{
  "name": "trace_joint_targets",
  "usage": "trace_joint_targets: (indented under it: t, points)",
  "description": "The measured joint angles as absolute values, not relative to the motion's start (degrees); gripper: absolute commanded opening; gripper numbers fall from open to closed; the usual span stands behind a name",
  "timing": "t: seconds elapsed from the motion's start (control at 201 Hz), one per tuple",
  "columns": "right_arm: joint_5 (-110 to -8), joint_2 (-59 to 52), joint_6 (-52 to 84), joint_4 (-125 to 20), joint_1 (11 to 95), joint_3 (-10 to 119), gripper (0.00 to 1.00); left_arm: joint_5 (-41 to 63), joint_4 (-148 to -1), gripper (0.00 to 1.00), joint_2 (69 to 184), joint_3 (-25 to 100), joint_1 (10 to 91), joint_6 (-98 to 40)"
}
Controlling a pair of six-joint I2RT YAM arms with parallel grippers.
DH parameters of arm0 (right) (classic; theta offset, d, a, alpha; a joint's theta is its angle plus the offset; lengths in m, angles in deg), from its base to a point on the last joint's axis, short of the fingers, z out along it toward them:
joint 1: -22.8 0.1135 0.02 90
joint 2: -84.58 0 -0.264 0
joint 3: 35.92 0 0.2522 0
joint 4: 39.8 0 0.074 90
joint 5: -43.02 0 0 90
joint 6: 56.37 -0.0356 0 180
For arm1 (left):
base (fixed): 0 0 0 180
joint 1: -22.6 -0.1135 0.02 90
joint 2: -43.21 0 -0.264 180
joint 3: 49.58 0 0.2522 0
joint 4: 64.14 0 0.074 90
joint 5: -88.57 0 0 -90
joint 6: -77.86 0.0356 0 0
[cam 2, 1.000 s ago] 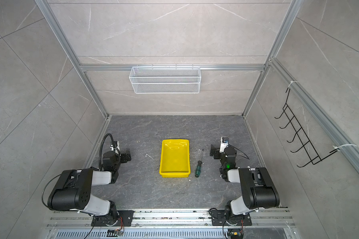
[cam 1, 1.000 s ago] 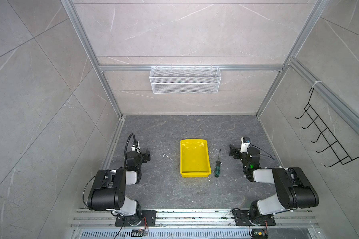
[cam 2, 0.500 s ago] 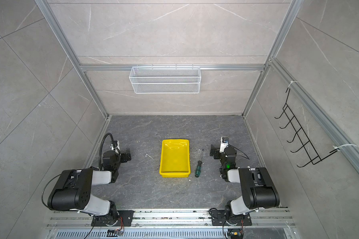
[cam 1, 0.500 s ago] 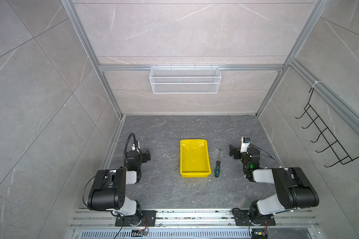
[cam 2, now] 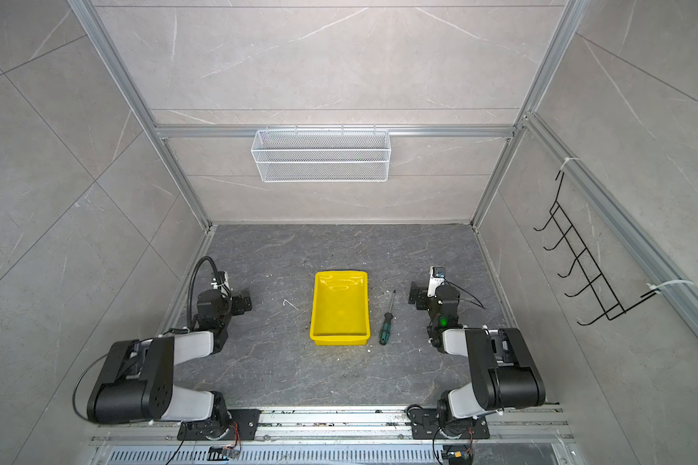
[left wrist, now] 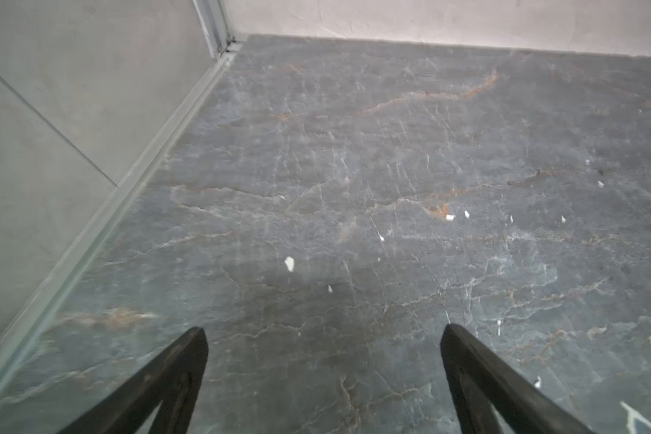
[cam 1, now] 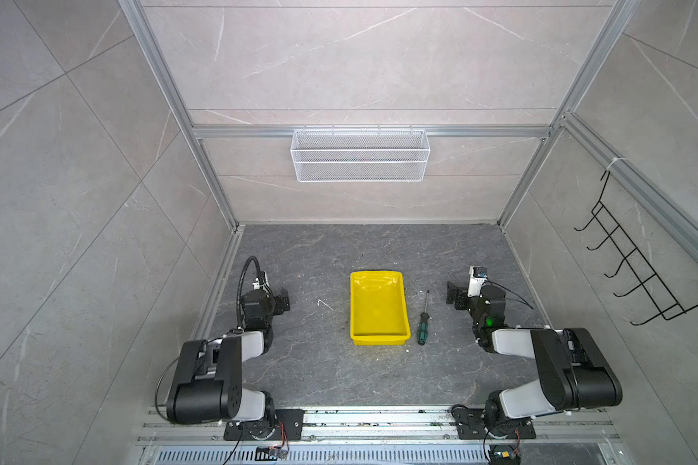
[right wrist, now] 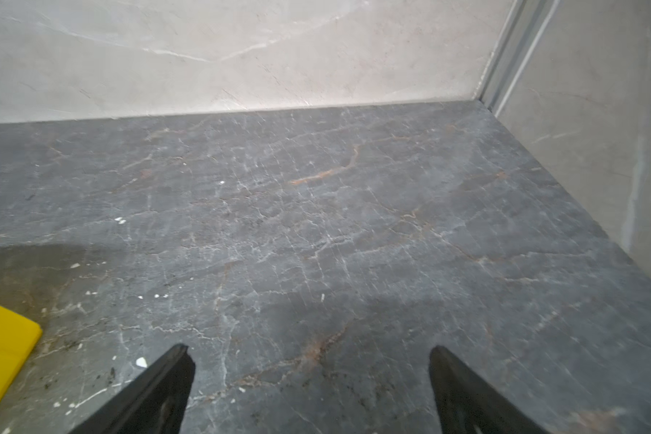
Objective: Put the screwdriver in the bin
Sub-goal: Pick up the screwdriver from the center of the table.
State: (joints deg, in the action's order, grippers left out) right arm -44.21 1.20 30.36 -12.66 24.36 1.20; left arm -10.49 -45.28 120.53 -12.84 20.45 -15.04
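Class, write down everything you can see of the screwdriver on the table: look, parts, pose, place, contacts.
The screwdriver is slim, with a dark green and black handle, plastic by its look, and a thin dark metal shaft. It lies flat on the grey tabletop, to the robot's right of the yellow bin, close to it but apart, parallel to its long side, handle toward the robot. Only the tabletop touches it.

The screwdriver point(cam 1: 423, 320) lies flat on the floor point(cam 1: 339, 370), close along the right wall of the bin point(cam 1: 404, 306) — only a thin strip of floor shows between them, so room is tight on that side. Its other side opens onto bare floor as far as the right gripper point(right wrist: 309, 351), whose jaws stand wide with nothing between them. The bin is open from above — the basket point(cam 1: 359, 157) and hook rack point(cam 1: 629, 265) hang on the walls, well apart.
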Motion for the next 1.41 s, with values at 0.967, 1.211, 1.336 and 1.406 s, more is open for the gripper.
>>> trace_joint_targets:
  t: [0.967,1.211,1.336,1.406]
  points:
    - [-53.8,19.6,9.1,-90.5,34.9,30.4,0.94,14.4,-117.8,1.0,120.3,31.5,26.0,-33.1]
    - [-50.5,15.6,3.5,-89.9,43.9,24.1,0.89,14.1,-118.5,1.0,118.1,27.9,29.3,-31.6]
    - [-49.0,10.5,1.8,-87.8,46.7,23.9,0.86,13.5,-118.2,1.0,115.9,27.9,29.3,-31.3]
    - [-48.4,8.1,1.3,-86.6,47.6,23.9,0.85,13.2,-118.1,1.0,115.1,27.9,29.3,-31.3]
